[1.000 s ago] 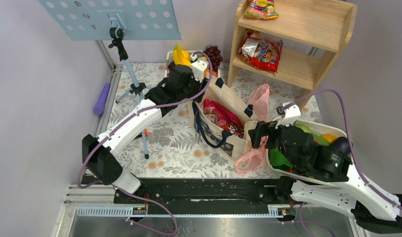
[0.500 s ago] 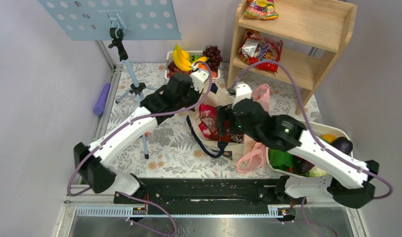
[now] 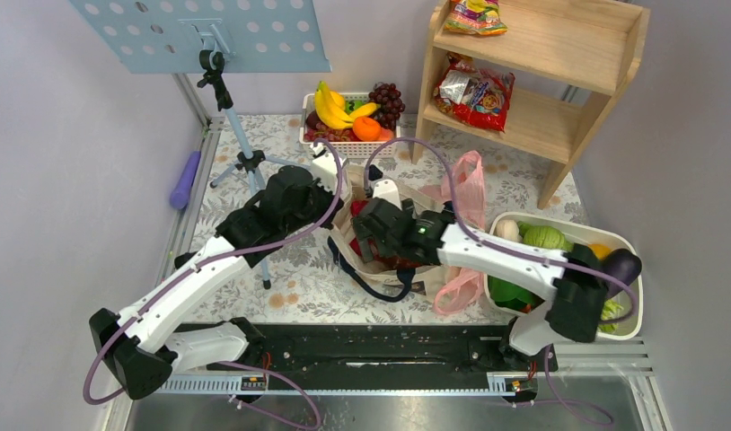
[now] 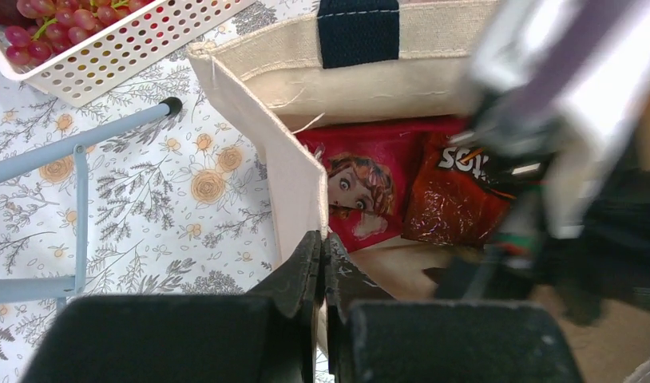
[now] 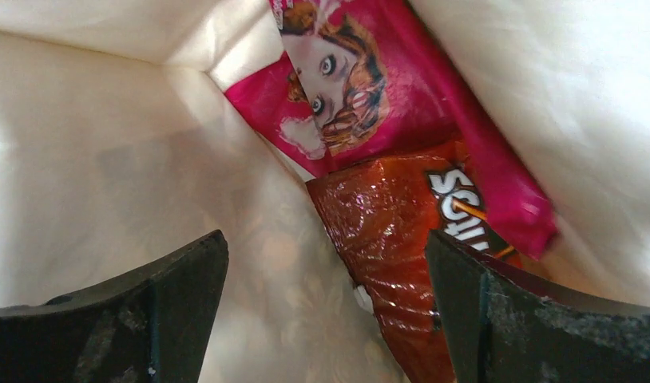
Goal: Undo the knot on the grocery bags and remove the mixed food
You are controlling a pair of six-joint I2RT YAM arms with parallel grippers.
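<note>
Pinches the wall edge of the canvas tote with the left gripper, fingers pressed together. Holds the right gripper inside the tote, jaws spread wide over a magenta snack packet and a red snack packet (overlapping). Shows pink grocery bags just beside the tote.

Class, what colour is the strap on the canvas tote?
Dark navy strap, clearest in the left wrist view.
</note>
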